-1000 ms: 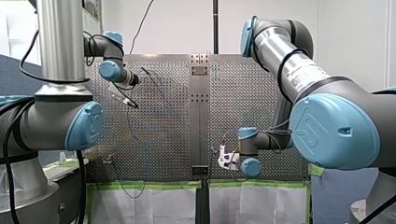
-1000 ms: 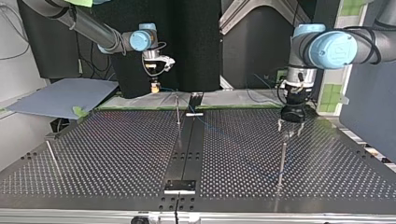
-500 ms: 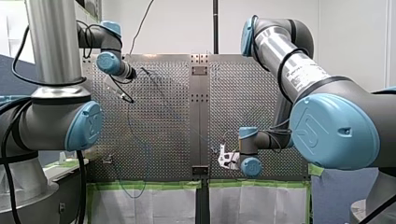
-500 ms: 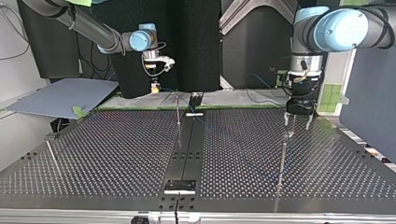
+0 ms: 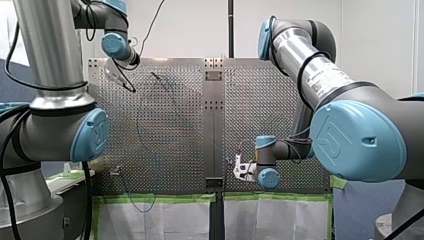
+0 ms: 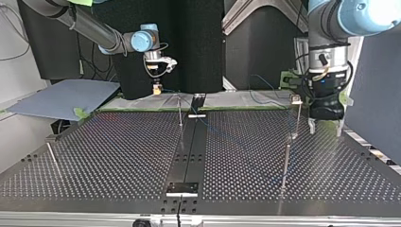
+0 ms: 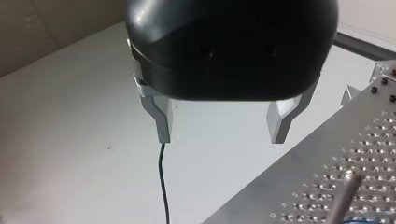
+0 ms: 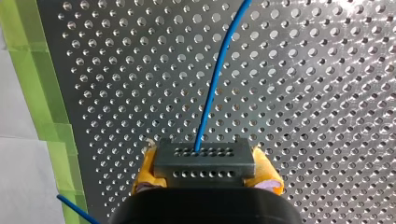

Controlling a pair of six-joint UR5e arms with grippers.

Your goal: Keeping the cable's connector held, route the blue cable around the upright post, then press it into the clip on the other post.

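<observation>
The left gripper [image 6: 326,127], raised clear of the clip post [image 6: 296,116] since a second ago, is shown with jaws apart and empty; the connector [image 8: 204,156] of the blue cable [image 8: 217,79] is held clamped by the right gripper [image 8: 205,170]. Seating there cannot be confirmed.

The cable [image 8: 212,88] is blue, the connector [image 8: 204,164] dark grey (tape [image 8: 42,84]: green).

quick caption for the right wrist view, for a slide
My right gripper clamps the dark connector, blue cable running ahead over the perforated table.
</observation>
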